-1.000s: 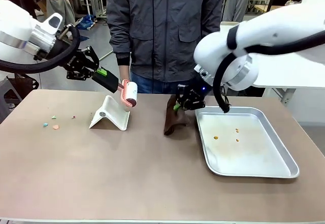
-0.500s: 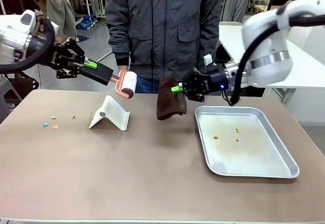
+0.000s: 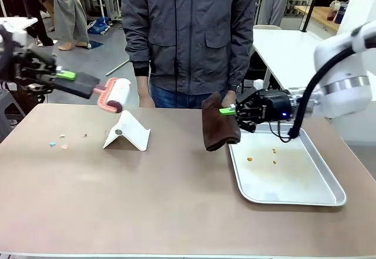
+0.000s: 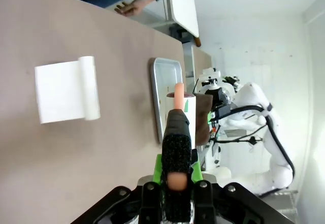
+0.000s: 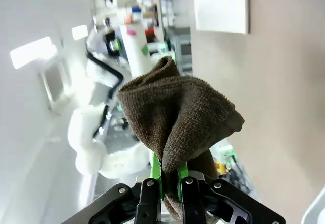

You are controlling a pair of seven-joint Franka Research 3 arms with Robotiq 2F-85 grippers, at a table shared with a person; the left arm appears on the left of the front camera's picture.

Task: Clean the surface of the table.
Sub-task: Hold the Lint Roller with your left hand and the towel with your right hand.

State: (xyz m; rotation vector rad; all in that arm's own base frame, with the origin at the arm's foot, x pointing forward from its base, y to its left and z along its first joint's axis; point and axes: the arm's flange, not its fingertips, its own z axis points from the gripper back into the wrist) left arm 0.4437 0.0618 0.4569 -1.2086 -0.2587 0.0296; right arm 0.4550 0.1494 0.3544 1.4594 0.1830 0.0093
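While left tool (image 3: 66, 75) pinches a roller (image 3: 114, 94) and right tool (image 3: 228, 111) a cloth (image 3: 218, 130), crumbs (image 3: 59, 144) dot the table (image 3: 153, 200).

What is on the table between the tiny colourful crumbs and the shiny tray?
A white folded stand sits there, nearer the crumbs; the rest of the table up to the tray is bare, as the front view shows.
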